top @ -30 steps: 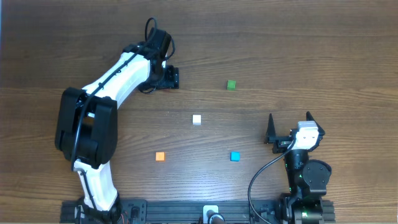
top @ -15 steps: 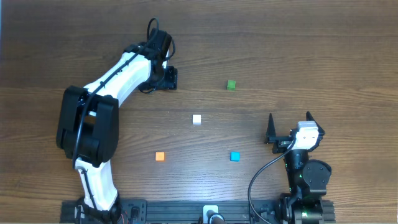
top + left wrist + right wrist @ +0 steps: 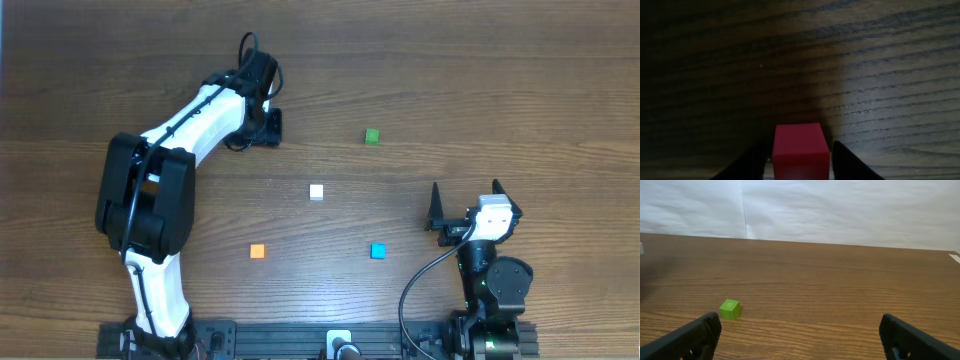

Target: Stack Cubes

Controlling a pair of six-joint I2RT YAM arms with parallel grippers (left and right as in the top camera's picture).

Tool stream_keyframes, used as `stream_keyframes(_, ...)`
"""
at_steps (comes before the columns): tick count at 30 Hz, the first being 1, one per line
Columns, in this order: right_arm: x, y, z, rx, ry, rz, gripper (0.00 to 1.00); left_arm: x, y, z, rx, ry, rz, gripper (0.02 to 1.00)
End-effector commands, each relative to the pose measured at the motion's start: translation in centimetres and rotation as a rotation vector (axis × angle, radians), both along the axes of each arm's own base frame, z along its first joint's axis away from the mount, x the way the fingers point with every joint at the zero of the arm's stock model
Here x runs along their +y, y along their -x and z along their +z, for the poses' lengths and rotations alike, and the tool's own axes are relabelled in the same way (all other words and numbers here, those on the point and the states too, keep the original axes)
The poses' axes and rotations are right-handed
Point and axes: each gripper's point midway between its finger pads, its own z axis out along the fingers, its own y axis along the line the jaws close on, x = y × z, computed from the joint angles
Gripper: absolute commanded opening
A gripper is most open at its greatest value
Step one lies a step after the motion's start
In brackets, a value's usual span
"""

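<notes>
Small red plastic cube [image 3: 801,150] between my closing left fingers [image 3: 752,162]; green cube [image 3: 372,136], white cube [image 3: 317,192], orange cube [image 3: 258,251] and blue cube [image 3: 378,251] lie scattered apart.

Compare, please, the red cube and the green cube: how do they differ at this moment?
The red cube is between the left gripper's closing fingers, while the green cube stands free on the table, touched by nothing. The red cube is at the table's left, under the left arm's reach; the green cube lies right of the middle. They also differ in colour. Both are small, plain cubes.
</notes>
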Motion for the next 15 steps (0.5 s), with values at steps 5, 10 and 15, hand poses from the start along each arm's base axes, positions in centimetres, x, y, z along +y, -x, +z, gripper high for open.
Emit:
stream_keyframes(5, 0.1, 0.0, -0.2, 0.003, -0.003, 0.007, 0.991, 0.1, -0.7, -0.1, -0.013, -0.01, -0.005, 0.24)
stream_keyframes(10, 0.1, 0.0, -0.2, 0.003, -0.003, 0.007, 0.993, 0.0, -0.8, 0.3, -0.013, -0.008, 0.0, 0.132)
stream_keyframes(15, 0.1, 0.0, -0.2, 0.003, -0.003, 0.007, 0.991, -0.3, -0.8, 5.4, -0.03, 0.017, 0.042, 0.038)
